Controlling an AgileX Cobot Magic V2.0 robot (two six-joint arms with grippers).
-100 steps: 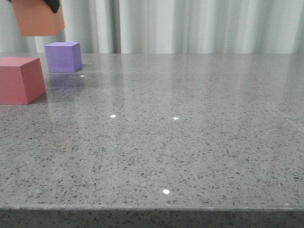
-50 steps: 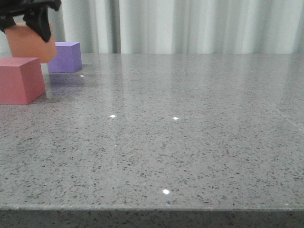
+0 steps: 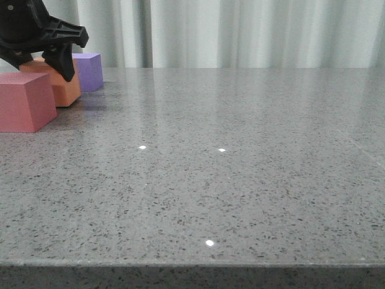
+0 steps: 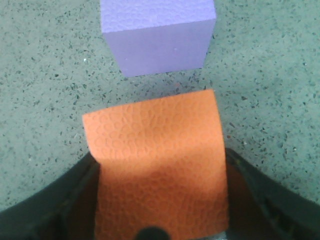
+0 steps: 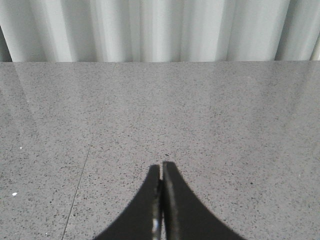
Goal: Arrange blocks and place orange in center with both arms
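Observation:
The orange cube (image 3: 60, 87) is down at the tabletop at the far left, between the pinkish-red cube (image 3: 24, 101) in front of it and the purple cube (image 3: 90, 70) behind it. My left gripper (image 3: 41, 65) reaches down over it, shut on it, one finger (image 3: 64, 65) on each side. In the left wrist view the orange cube (image 4: 155, 160) fills the space between the jaws of the left gripper (image 4: 160, 200), and the purple cube (image 4: 157, 37) lies a short gap beyond it. My right gripper (image 5: 161, 169) is shut on nothing above bare table and is out of the front view.
The grey speckled table (image 3: 228, 168) stretches to the right and toward the front edge (image 3: 192, 264). A pale curtain (image 3: 240, 33) hangs behind the table.
My left gripper has come down with the orange cube, from high above the purple cube to the tabletop between the pinkish-red and purple cubes.

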